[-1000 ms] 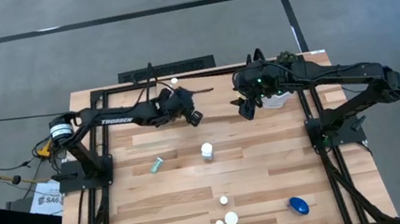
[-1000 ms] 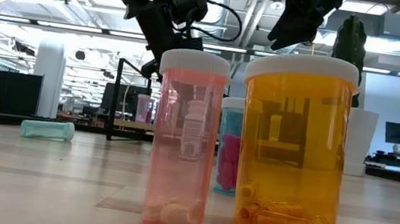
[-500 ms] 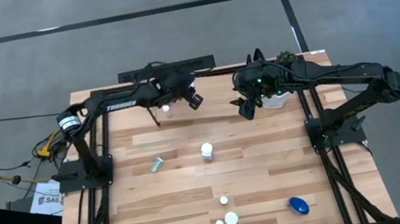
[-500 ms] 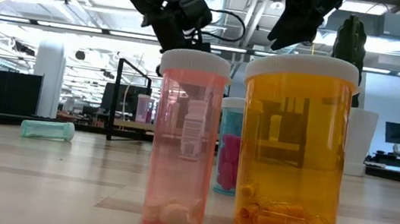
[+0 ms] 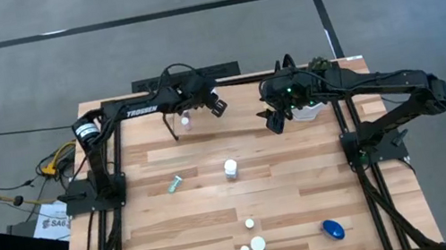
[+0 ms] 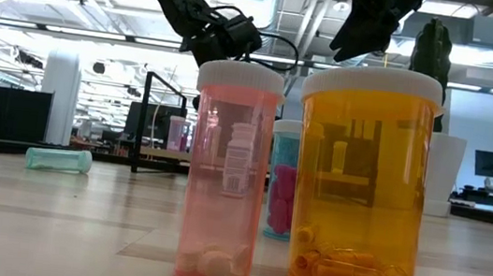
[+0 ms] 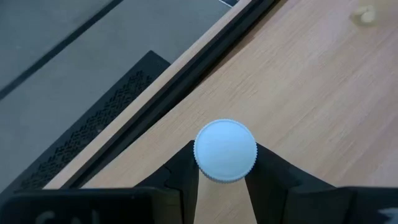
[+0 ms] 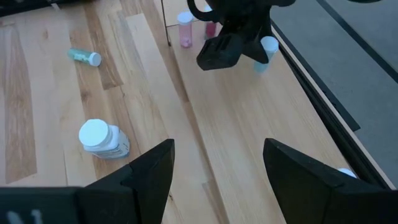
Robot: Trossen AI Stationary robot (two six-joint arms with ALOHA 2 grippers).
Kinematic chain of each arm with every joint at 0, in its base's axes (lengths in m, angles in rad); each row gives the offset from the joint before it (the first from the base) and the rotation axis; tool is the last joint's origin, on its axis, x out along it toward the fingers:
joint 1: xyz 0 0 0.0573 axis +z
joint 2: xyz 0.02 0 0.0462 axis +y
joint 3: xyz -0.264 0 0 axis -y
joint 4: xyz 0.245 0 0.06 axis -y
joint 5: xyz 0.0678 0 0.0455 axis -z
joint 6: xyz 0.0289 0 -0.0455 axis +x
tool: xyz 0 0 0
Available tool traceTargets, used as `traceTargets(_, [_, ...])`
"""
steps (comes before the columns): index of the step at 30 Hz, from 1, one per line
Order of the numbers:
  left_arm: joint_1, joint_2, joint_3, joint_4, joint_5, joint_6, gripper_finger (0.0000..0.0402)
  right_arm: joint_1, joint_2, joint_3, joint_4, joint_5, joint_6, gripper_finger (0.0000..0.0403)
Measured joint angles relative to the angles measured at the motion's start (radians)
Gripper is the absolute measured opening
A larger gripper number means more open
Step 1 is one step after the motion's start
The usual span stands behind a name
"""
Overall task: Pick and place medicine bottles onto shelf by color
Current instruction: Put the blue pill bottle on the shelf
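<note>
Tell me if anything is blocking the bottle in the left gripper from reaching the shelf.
Nothing visible blocks it. The left gripper holds a white-capped bottle over the light wood board at the table's far edge. A pink bottle stands farther along, off to the side.

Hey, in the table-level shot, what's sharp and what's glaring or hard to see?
Low view: the orange bottle and pink bottle sit sharp up close; bright ceiling lights behind leave the arms as dark silhouettes. High view: evenly lit, no strong glare on the table.

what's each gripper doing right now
left gripper: shut on a white-capped bottle over the shelf.
right gripper: open, empty.
</note>
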Motion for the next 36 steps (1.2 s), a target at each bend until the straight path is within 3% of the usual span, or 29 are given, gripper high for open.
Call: traceTargets(36, [0.034, 0.033, -0.002, -0.005, -0.014, -0.062, 0.0096, 0.000, 0.000, 0.000, 0.000, 0.000, 0.000, 0.0270])
